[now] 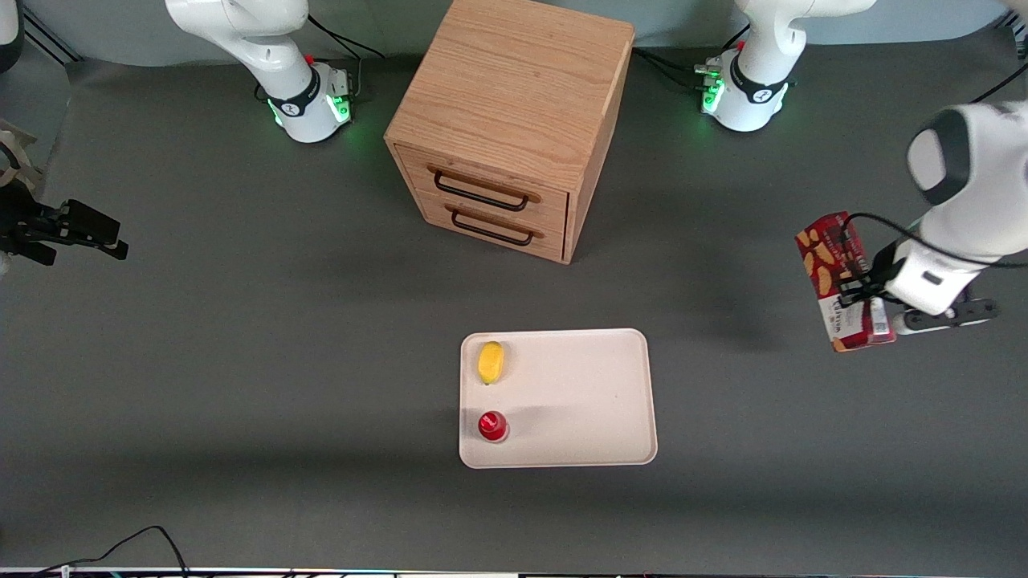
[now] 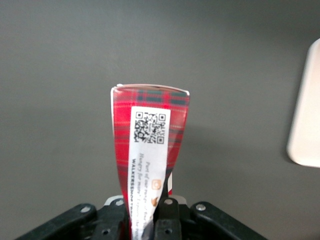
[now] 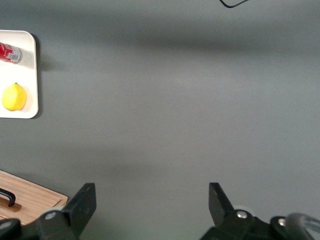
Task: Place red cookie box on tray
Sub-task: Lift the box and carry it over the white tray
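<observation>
1. Right now the gripper (image 1: 863, 293) hangs above the table toward the working arm's end, with its fingers (image 2: 167, 217) clamped on the red cookie box (image 1: 839, 281).
2. The box is lifted off the grey table (image 1: 241, 361), well apart from the tray (image 1: 594, 393); seen from the front camera it lies at about two o'clock from the tray.
3. In the left wrist view the box (image 2: 150, 135) sticks out from between the fingers, showing a red tartan end with a white label and a QR code; a rounded corner of the tray (image 2: 306, 120) shows nearby.
4. The tray lies flat on the table, nearer to the front camera than the wooden drawer cabinet (image 1: 514, 120), roughly at six o'clock from it.
5. On the tray rest a lemon (image 1: 491, 362) and a small round red object (image 1: 492, 425), both along the edge toward the parked arm's end, the red one nearer to the front camera.
6. The cabinet has two drawers with dark handles, both closed.
</observation>
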Robot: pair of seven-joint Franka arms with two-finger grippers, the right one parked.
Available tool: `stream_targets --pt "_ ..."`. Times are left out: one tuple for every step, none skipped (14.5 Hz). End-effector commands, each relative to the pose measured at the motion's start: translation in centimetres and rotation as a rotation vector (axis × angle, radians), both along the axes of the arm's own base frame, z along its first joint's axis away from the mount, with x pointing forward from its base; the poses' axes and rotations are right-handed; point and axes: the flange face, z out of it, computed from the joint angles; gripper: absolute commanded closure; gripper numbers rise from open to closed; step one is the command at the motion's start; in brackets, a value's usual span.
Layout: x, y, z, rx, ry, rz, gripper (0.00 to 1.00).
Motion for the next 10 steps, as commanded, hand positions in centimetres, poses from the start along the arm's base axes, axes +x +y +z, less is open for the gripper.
stream_targets --pt "1.5 -0.8 7.3 -0.008 0.031 0.042 1.0" --pt "1.3 -1.0 9.2 -0.009 0.037 0.054 1.0" --pt "1.6 -1.7 10.3 -0.016 0.04 0.053 1.0" --pt "2.0 -2.9 10.8 -0.034 0.042 0.063 1.0" --pt "2.8 -4.5 10.9 -0.052 0.039 0.106 1.0" --pt "3.5 -7.0 10.7 -0.057 0.038 0.134 1.0" --pt "4.5 -9.6 10.2 -0.062 0.042 0.159 1.0" --pt "5.3 -12.5 9.5 -0.072 0.051 0.194 1.0" --pt "6.3 -15.8 8.6 -0.083 0.052 0.254 1.0" --pt "7.4 -18.7 7.9 -0.093 0.051 0.309 1.0"
